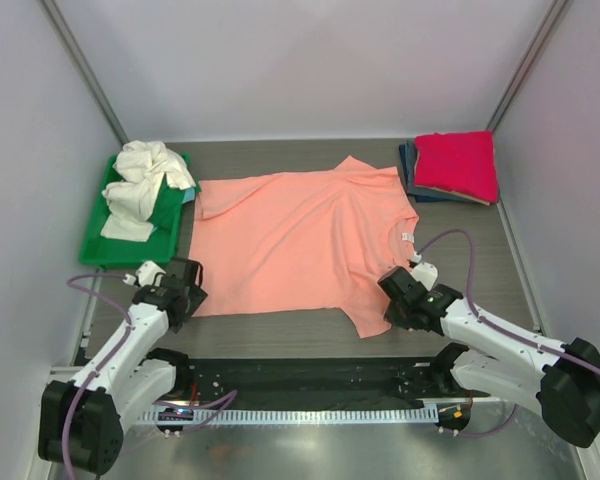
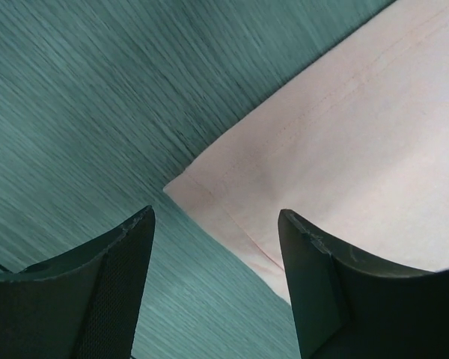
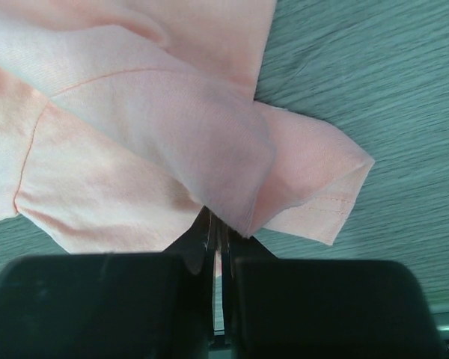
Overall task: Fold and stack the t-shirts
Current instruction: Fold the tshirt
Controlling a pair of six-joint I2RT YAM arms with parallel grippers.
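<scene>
The salmon-pink t-shirt (image 1: 300, 240) lies spread flat on the table (image 1: 280, 335), reaching from one pair of jaws to the other. The left gripper (image 2: 215, 247) has its jaws wide apart and holds nothing. The shirt's hemmed bottom corner lies just ahead of the gap between them, its stitched edge running off past the jaw on the cloth side, and bare table shows ahead of the other jaw. Whether either jaw touches the cloth I cannot tell. The right gripper (image 3: 217, 243) has its jaws pressed together on a fold of the shirt's sleeve. The cloth comes out of the pinch bunched and doubled over, the sleeve's stitched hem sticking out just to one side of the jaws and the shirt body spreading ahead of them. Well beyond the left jaws, a crumpled cream-white t-shirt (image 1: 145, 180) rests on a green tray (image 1: 115, 252). Well beyond the right jaws, a folded magenta-red t-shirt (image 1: 458, 163) sits on top of folded dark blue t-shirts (image 1: 408, 168).
</scene>
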